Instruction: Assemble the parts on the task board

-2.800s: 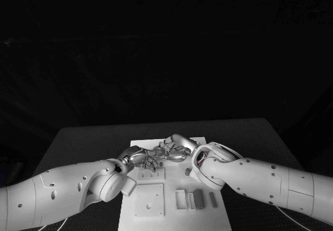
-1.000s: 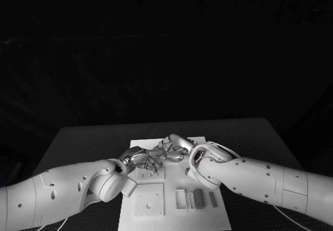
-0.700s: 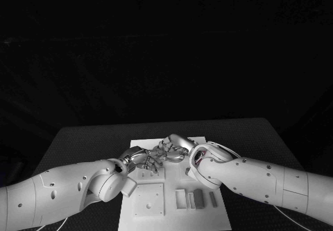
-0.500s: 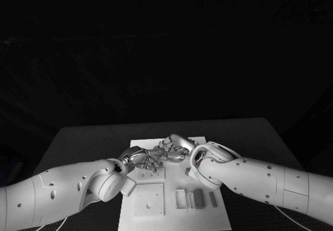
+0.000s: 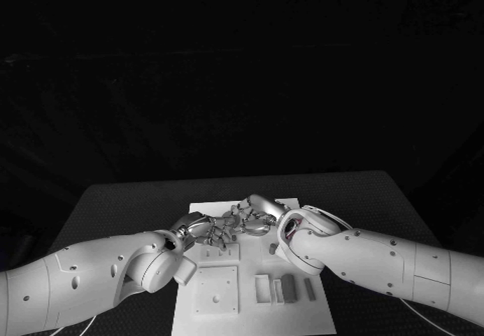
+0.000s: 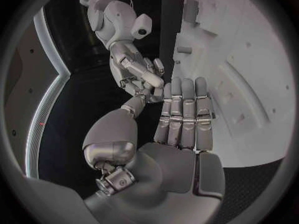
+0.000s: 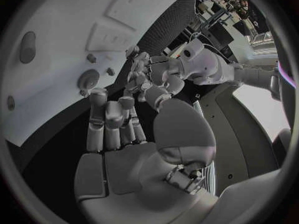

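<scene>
Hardly shifted since the earliest frame, as to the left hand (image 5: 200,227); likewise the right hand (image 5: 259,213) at much the same spot and fingertips of both meeting as before.

Across the black bench (image 5: 121,203), lengthwise toward the robot: the white task board (image 5: 303,315). Over its far half, both arms converging, one from each side, hands touching tip to tip above the board's middle line.

Seen from the left wrist: left hand's fingers (image 6: 184,114) laid straight and close together, thumb reaching out to the opposite hand's curled tips. Seen from the right wrist: right hand's fingers (image 7: 112,119) bent inward, facing the other hand's. Cannot tell whether either holds a part; nothing plainly visible at the meeting point.

Down on the near half, well apart from both hands: grey parts (image 5: 287,288) side by side, long axes running toward the robot, slightly right of centre.

Judged nearer the right hand than the left, so probably a pull-back along the board for that hand to reach them.
</scene>
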